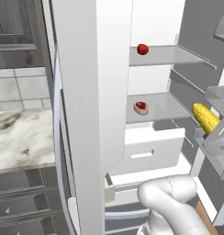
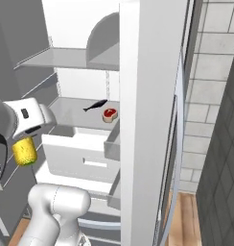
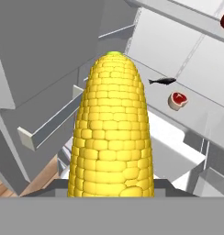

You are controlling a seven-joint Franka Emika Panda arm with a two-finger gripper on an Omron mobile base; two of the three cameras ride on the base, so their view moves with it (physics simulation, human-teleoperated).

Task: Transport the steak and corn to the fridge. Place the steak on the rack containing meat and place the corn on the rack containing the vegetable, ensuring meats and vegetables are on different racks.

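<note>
Now you hold the corn (image 3: 113, 133) by the fridge (image 1: 93, 92).
Your gripper (image 1: 214, 137) pinches it at the right edge; the steak (image 1: 141, 107) sits mid-frame, the vegetable (image 1: 142, 49) above.

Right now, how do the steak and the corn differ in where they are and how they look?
The steak lies flat on the fridge's middle shelf, while the corn is held in the hand, outside the shelves. The steak is a small red-pink slab; the corn is a long yellow cob. Neither is on the tomato's upper shelf.
</note>
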